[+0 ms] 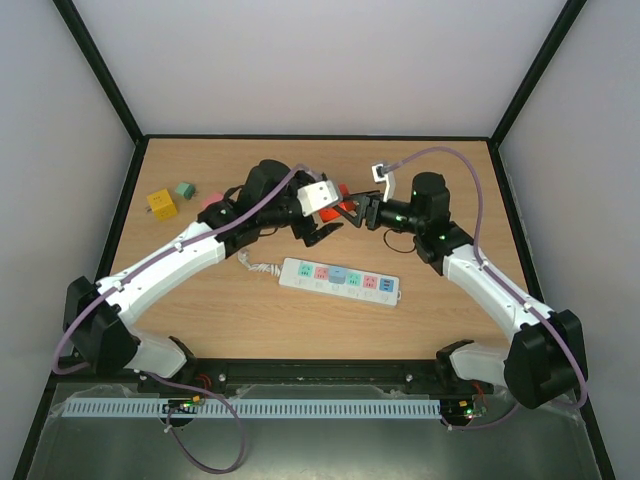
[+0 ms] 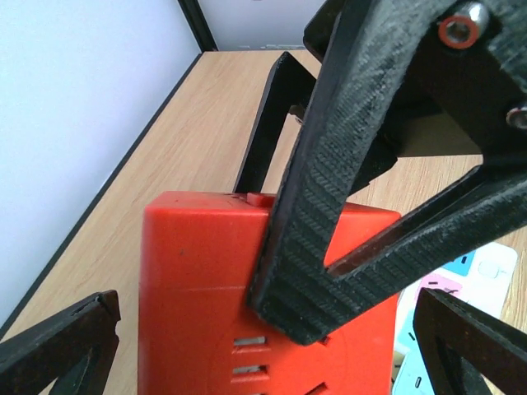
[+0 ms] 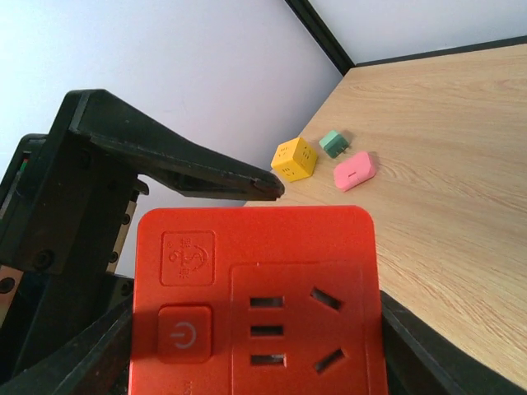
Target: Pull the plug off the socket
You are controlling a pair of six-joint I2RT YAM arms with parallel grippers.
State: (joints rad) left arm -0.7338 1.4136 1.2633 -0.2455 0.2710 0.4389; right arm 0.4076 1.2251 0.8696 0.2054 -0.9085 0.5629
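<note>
Right pincer (image 3: pixel 257 309) grips the red plug block (image 3: pixel 255 247); left pincer (image 2: pixel 268 329) gapes around it. Judged rigid, light, slick: hold flat sides.

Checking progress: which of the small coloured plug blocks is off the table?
The red block, clamped in the right gripper; the yellow cube, green block and pink block lie on the table.

The left fingers (image 2: pixel 58 346) and right fingers (image 3: pixel 420 370) crowd the red plug (image 3: pixel 255 296); the socket (image 1: pixel 340 279) lies unobstructed.
</note>
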